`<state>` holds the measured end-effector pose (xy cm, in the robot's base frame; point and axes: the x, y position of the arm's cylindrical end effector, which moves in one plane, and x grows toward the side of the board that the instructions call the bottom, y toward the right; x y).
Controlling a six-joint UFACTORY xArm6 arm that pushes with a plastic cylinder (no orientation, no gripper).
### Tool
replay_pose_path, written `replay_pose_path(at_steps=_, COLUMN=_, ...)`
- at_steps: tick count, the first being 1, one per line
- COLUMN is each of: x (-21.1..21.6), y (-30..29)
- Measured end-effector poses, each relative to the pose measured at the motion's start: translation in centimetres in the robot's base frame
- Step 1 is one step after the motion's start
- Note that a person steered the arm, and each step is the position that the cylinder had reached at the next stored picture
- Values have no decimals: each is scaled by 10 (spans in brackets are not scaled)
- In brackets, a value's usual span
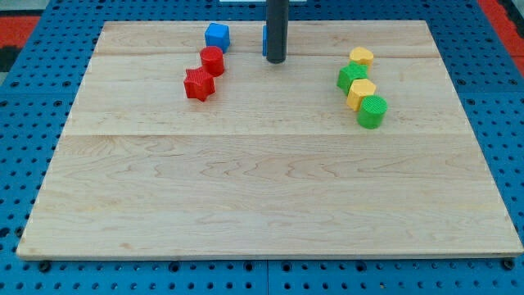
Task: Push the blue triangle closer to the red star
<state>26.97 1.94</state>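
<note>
The red star (199, 83) lies at the board's upper left. A red cylinder (212, 60) touches its upper right side, and a blue cube (217, 35) sits just above that. My rod comes down at the view's top centre, and my tip (276, 61) rests on the board to the right of the red cylinder. A thin blue sliver (264, 39) shows at the rod's left edge. It is a blue block mostly hidden behind the rod, and its shape cannot be made out.
At the upper right, a yellow block (361, 56), a green block (352, 77), another yellow block (361, 93) and a green cylinder (372, 111) form a tight diagonal chain. The wooden board (262, 205) lies on a blue pegboard.
</note>
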Motion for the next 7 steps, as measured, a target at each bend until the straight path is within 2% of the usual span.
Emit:
replay_pose_path(at_steps=1, x=-27, y=1)
replay_pose_path(at_steps=2, x=-12, y=43)
replay_pose_path(at_steps=4, x=-77, y=58)
replay_pose_path(at_steps=6, x=-77, y=-10)
replay_pose_path(at_steps=7, x=-50, y=-11)
